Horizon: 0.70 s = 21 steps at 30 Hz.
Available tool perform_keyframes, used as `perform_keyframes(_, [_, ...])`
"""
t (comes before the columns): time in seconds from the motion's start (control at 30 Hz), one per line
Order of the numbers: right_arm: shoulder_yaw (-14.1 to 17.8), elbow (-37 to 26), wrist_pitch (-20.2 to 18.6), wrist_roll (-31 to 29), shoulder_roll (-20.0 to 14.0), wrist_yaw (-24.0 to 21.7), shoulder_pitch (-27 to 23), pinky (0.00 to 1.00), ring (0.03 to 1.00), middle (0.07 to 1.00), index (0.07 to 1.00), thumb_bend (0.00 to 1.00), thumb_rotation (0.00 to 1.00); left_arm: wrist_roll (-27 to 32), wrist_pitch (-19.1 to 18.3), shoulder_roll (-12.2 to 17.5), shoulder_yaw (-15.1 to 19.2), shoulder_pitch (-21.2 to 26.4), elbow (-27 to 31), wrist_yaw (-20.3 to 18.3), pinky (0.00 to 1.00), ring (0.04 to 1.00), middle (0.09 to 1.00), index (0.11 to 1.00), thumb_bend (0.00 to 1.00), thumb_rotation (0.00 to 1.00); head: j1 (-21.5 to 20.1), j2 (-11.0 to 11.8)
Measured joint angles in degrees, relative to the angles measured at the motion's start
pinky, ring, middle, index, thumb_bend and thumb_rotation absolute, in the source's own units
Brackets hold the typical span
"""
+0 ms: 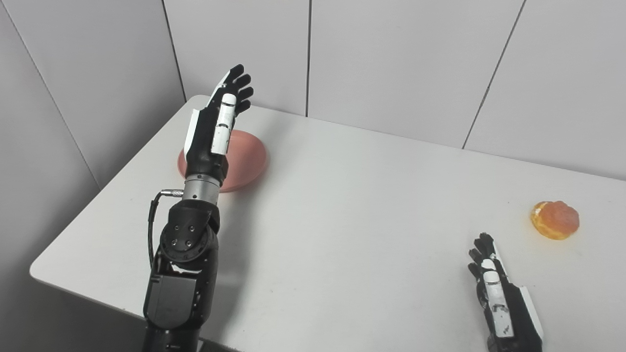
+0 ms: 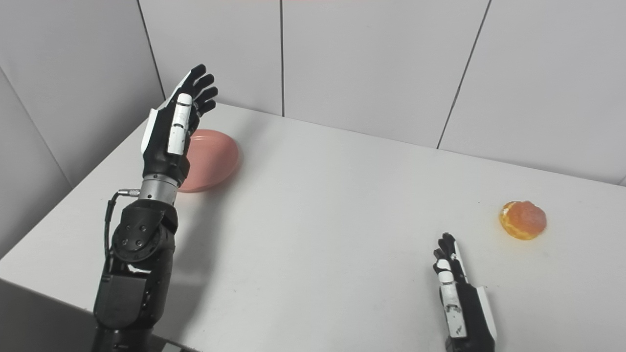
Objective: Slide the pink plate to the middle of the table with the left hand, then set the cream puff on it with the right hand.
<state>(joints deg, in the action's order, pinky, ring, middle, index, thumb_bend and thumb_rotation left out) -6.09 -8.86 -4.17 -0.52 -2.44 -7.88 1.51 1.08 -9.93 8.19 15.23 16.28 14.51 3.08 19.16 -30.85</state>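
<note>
Pink plate point(image 1: 244, 161) beneath raised left hand point(image 1: 220, 122), fingers spread, empty, right hand point(image 1: 499, 288) low, open

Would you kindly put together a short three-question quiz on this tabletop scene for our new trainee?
1. True or false: the pink plate already sits at the middle of the table.
2. Multiple choice: the cream puff lies (A) on the plate, (B) on the bare table beyond the right hand, (C) in the left hand.
3. Fill in: the left hand is raised over the plate with its fingers ____.

Key
1. False: it lies near the far left corner.
2. B: it rests apart from the right hand, untouched.
3. Apart, extended; it holds nothing.
</note>
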Motion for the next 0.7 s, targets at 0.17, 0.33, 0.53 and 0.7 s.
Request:
perform_keyframes(0.17, [0.00,-0.01,0.00,-0.01,0.00,-0.01,0.03,1.00,0.991,0.999,0.998,0.14,1.00,1.19,-0.53,1.06,2.31,1.80,-2.45,1.19,0.81,0.839,0.860,0.840,0.46,0.99,0.09,0.00])
perform_keyframes(0.33, [0.06,0.02,0.03,-0.17,0.00,-0.12,0.02,1.00,0.990,0.998,0.994,0.14,1.00,1.27,-0.46,3.39,3.68,4.09,-7.15,1.84,0.82,0.848,0.871,0.853,0.44,1.00,0.26,0.17])
perform_keyframes(0.53, [0.21,0.04,0.12,-0.20,-0.14,-0.29,0.02,1.00,0.994,1.000,0.999,0.15,1.00,3.16,-0.33,5.36,5.46,5.65,-11.16,2.45,0.82,0.842,0.860,0.850,0.41,1.00,0.53,0.18])
perform_keyframes(0.7, [0.27,0.05,0.13,-0.24,-0.16,-0.43,0.02,1.00,0.996,1.000,1.000,0.16,1.00,6.71,-0.32,5.73,7.05,6.04,-13.84,2.44,0.84,0.849,0.867,0.852,0.41,1.00,0.53,0.18])
